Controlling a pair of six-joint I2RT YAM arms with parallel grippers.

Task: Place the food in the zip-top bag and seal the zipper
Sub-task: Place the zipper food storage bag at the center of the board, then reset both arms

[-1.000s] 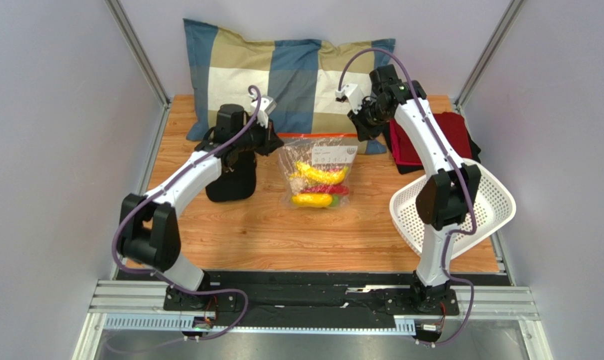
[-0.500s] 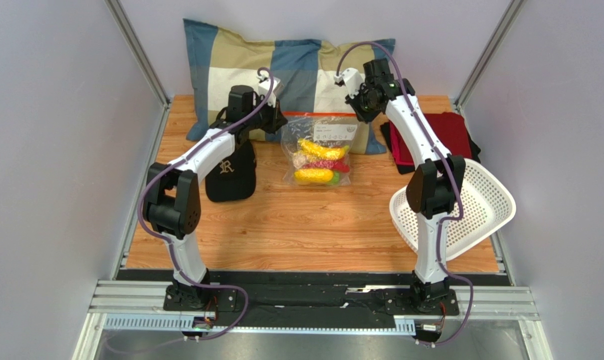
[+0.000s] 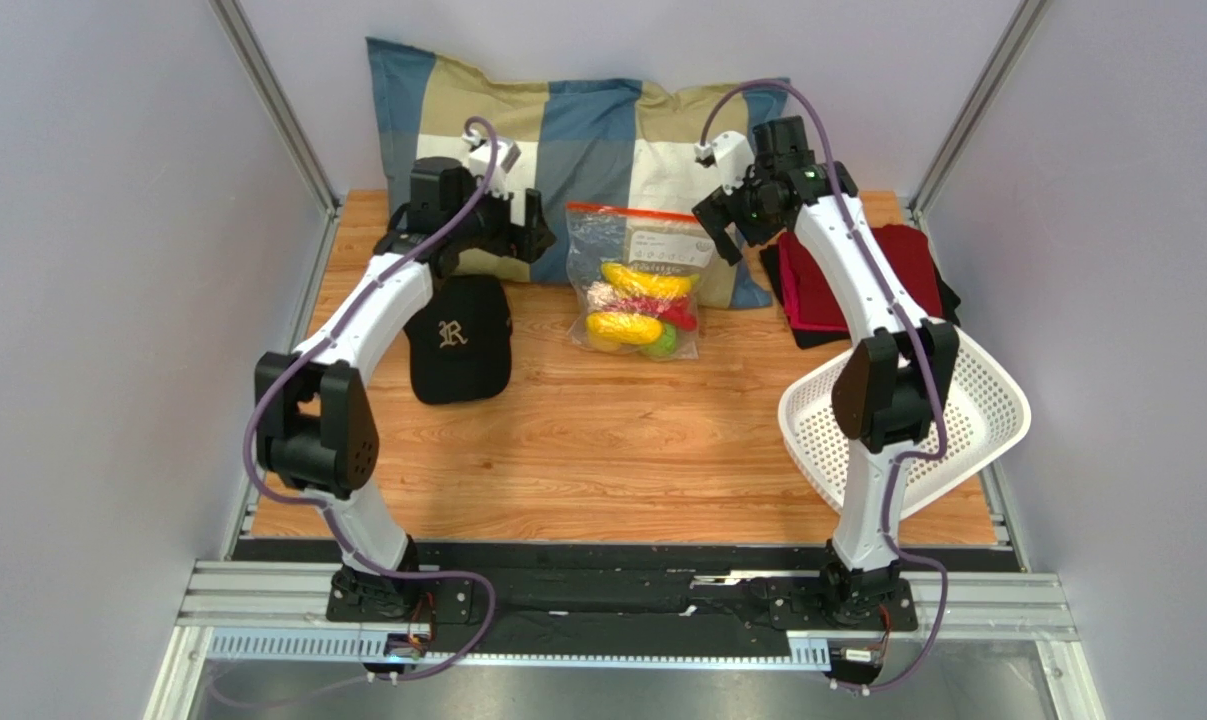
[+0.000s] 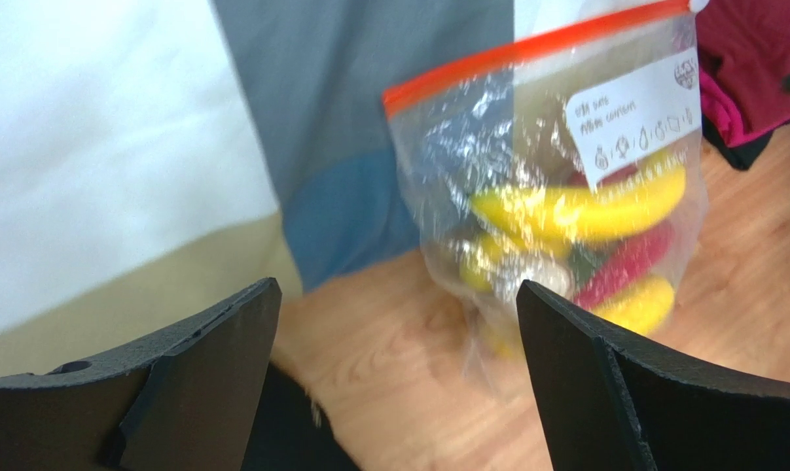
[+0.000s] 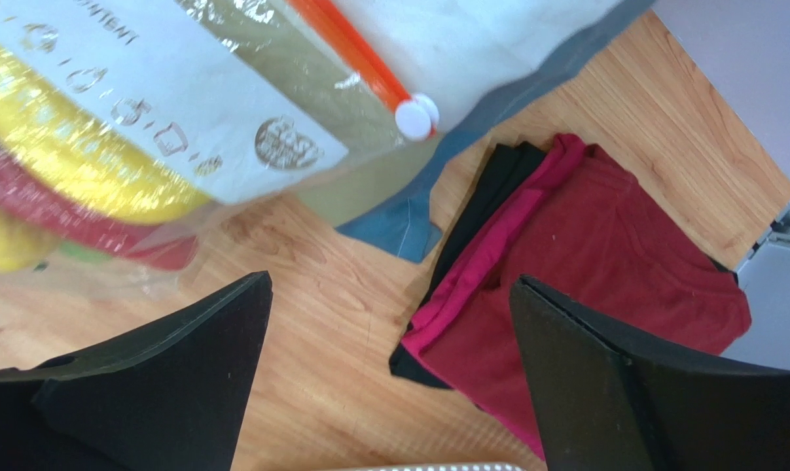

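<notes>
Your left gripper (image 4: 397, 289) and right gripper (image 5: 389, 283) hang open and empty either side of the zip-top bag (image 3: 639, 278). The food (image 3: 635, 323) is inside, and the zipper (image 3: 632, 212) looks closed against the pillow (image 3: 594, 135). Next: confirm the seal, withdraw.

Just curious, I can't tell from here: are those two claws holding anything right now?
Left gripper: open, holding nothing.
Right gripper: open, holding nothing.
</notes>
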